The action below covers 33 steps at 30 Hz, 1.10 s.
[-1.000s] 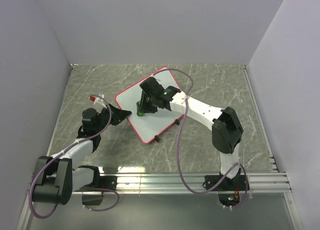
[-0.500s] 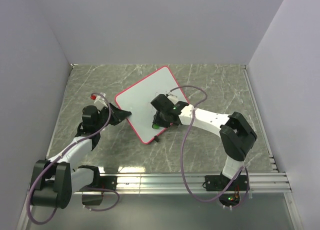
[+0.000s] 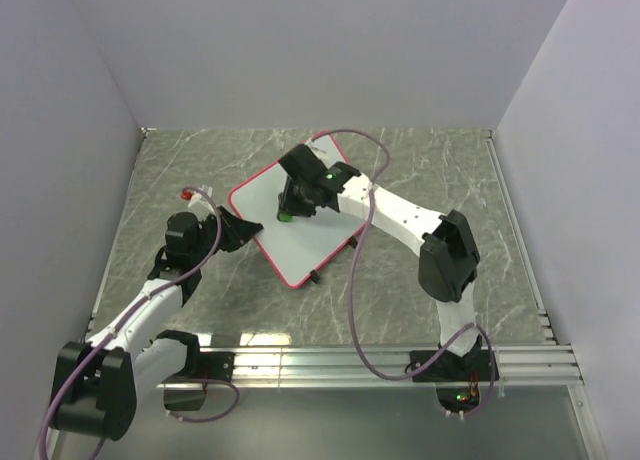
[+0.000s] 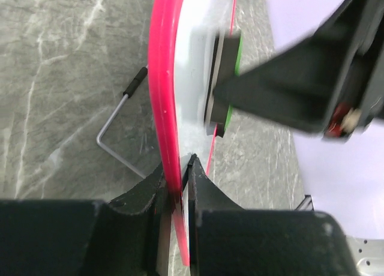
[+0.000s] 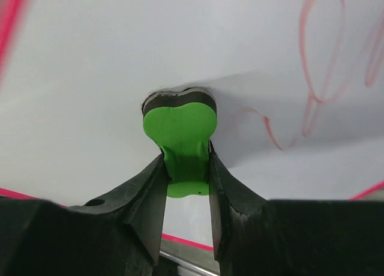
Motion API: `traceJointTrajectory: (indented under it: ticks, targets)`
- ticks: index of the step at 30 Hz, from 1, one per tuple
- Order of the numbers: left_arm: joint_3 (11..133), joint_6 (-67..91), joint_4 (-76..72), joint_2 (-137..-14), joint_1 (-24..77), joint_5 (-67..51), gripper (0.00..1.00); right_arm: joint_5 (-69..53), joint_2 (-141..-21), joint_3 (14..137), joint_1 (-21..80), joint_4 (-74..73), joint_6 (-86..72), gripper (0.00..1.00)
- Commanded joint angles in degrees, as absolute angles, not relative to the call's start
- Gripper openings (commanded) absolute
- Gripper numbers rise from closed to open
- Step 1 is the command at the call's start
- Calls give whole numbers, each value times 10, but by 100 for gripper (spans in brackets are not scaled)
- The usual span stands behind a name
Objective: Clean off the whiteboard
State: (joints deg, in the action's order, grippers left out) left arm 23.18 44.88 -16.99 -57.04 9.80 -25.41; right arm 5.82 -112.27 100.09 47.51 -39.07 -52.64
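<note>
The marble table (image 3: 180, 170) carries the whiteboard (image 3: 300, 245) at its middle, turned like a diamond, and my left claw (image 4: 177, 174) is clamped on its pink frame at the board's lower-left edge. My right claw (image 5: 187, 168) pinches a green eraser (image 5: 180, 129) pressed against the white face near the centre. Red scribbles (image 5: 318, 78) lie at the eraser's 2 o'clock.

Red-framed whiteboard (image 3: 300, 230), tilted, faint red scribbles
</note>
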Motion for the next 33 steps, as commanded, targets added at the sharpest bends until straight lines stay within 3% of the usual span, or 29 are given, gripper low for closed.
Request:
traceJointTrajectory:
  ticks: [1,5,8,15,20,26,33]
  targets:
    - [225,413,-116,-550,106,-193,0,45,-1184,1105,463,-393,-498,0]
    - [228,411,-88,-543,106,-172,0,29,-1231,1161,444,-420,-498,0]
    - [221,419,-97,-540,106,-164,0,39,-1223,1115,425,-416,-490,0]
    - [229,410,-69,-539,105,-113,0,54,-1109,807,394,-326,-502,0]
    - [216,408,-81,-527,105,-104,0,43,-1082,735,398,-302,-509,0]
    - [197,413,-98,-522,105,-102,0,40,-1116,851,421,-338,-507,0]
    - [208,397,-90,-542,105,-94,0,2,-1198,1069,436,-349,-539,0]
